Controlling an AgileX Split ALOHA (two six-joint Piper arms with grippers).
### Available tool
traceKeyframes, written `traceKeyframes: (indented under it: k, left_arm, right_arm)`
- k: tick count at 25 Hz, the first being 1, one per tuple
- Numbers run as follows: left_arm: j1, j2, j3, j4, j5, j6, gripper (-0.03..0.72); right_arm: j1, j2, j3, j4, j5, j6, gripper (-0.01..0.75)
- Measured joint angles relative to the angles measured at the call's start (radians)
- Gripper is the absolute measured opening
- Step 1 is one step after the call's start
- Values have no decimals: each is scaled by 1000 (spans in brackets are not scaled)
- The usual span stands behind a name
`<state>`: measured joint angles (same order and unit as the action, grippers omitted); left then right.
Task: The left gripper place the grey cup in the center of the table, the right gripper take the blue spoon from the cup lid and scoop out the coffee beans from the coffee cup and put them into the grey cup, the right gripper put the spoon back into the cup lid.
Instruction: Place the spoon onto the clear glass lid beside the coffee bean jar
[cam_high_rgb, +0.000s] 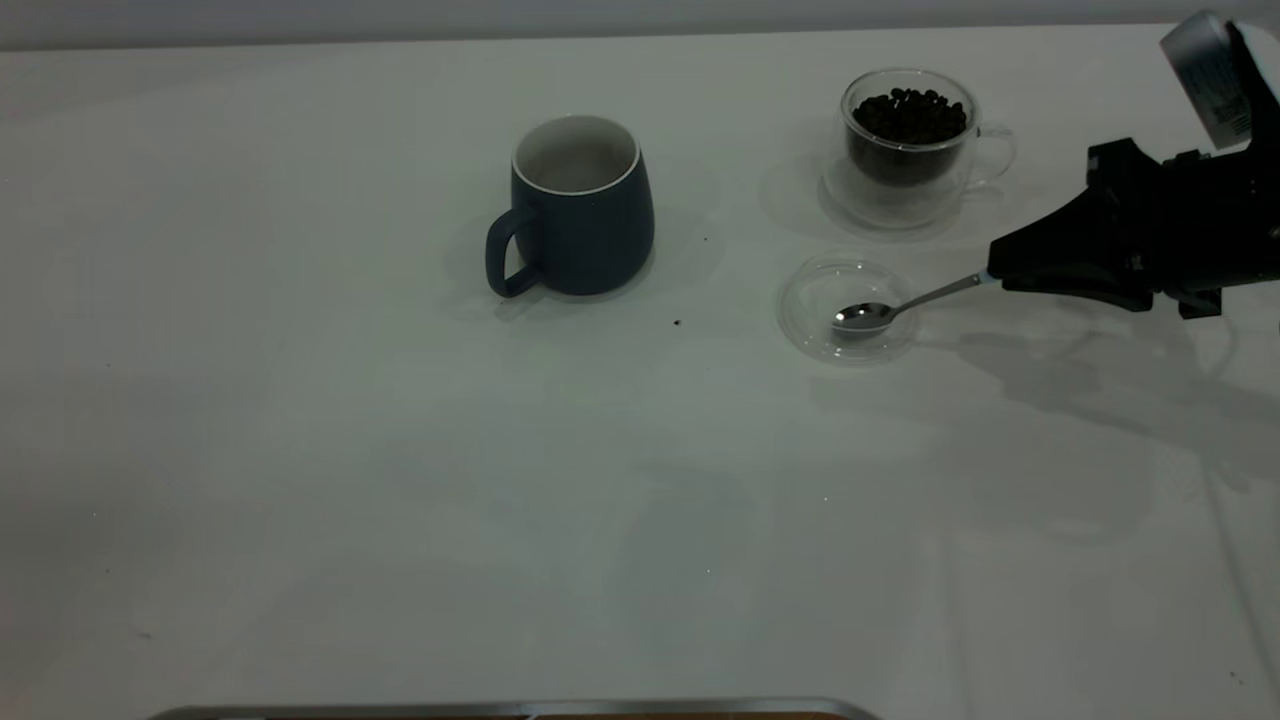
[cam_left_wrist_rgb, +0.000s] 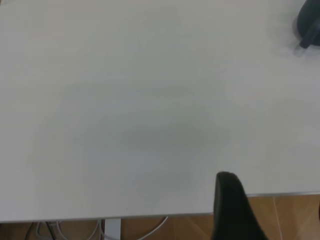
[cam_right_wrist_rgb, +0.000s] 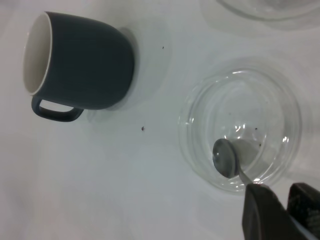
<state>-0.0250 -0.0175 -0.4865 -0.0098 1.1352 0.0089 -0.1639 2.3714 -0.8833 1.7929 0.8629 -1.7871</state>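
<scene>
My right gripper (cam_high_rgb: 1000, 272) reached in from the right edge of the exterior view, its fingers (cam_right_wrist_rgb: 262, 210) clenched on the handle end of the spoon (cam_high_rgb: 895, 308), which looked silvery rather than blue. The spoon's bowl lay inside the clear cup lid (cam_high_rgb: 848, 309), right of center in that frame, and its handle slanted up and to the right into my grasp. In my right wrist view the spoon's bowl sat against the lid's floor near its rim. Just above the lid in the exterior view stood the glass coffee cup (cam_high_rgb: 912, 145), upright, with dark coffee beans (cam_high_rgb: 910, 114) heaped inside and its handle pointing right. The grey cup (cam_high_rgb: 580, 205) stood upright just above the middle of the frame, well apart from the lid, its handle toward the lower left, its pale inside showing. A few dark specks (cam_high_rgb: 677, 322) lay on the white table (cam_high_rgb: 300, 450) between the cup and the lid. My left gripper (cam_left_wrist_rgb: 235, 210) showed only as one dark finger at the bottom of its own wrist view, over the table's edge; I could not tell whether it was released or clenched.
</scene>
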Motion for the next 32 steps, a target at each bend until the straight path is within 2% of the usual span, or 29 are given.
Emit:
traceKeyframes:
  k: [13,25,28,32]
  left_arm:
    - [0,0,0,0,0,-1,475]
    - [0,0,0,0,0,-1,475]
    - [0,0,0,0,0,-3,475]
    - [0,0,0,0,0,-3,475]
  right_arm:
    - [0,79,-101,0,68,-12,102]
    - [53,140,-155,0,86,-16,127]
    - [53,143,-155,0,73,-20,193]
    - [53,146,-155,0,60,-21,366]
